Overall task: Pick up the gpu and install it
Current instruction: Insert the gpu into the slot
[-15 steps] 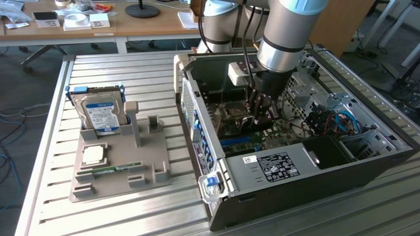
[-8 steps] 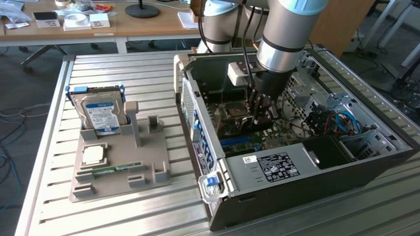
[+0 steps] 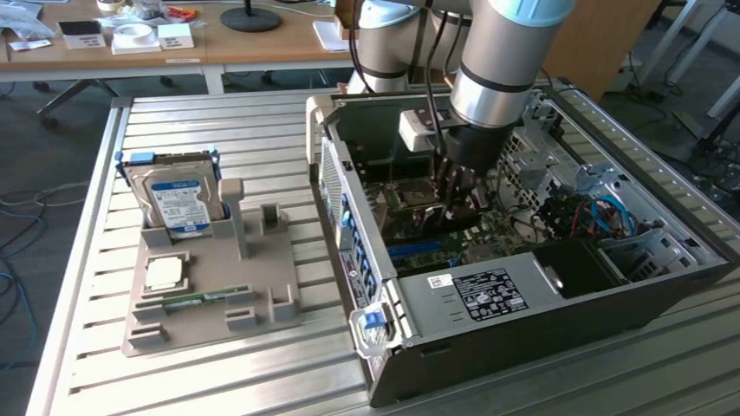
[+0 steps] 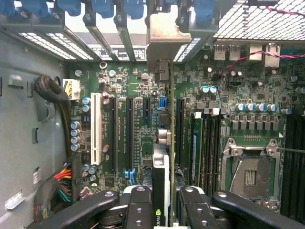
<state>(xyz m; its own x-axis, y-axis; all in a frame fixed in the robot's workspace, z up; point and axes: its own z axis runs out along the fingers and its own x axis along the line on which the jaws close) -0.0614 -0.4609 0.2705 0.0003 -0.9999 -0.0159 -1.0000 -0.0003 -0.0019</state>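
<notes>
I read this as the install step, well along. The gripper (image 4: 161, 202) is clamped on the gpu (image 4: 161, 164). In the wrist view its dark fingers (image 4: 139, 206) press on both faces of the card, which stands edge-on between them with a logo showing near the grip. The card hangs just over the motherboard (image 4: 119, 81), running parallel to the long black expansion slots (image 4: 129, 136). Its far end points at the blue-tabbed rear slot openings (image 4: 107, 7). I cannot tell whether its bottom edge is touching a slot or only hovering above one.

In the exterior view the open computer case (image 3: 521, 308) lies on its side toward 3 o'clock on the slatted table (image 3: 173, 121). The arm enters from 12 o'clock, with the wrist close to vertical and the tool pointing straight down into the case. The gripper (image 3: 453, 195) is low inside, just above the board. At 9 o'clock the grey parts holder (image 3: 208, 325) carries the hard drive (image 3: 173, 201) and the memory stick (image 3: 191, 301), well apart from the arm.

In my judgement, seating calls for the card's edge to be square over its slot. The end bracket has to line up with a rear opening, and the push has to be straight and even, without tilt.
</notes>
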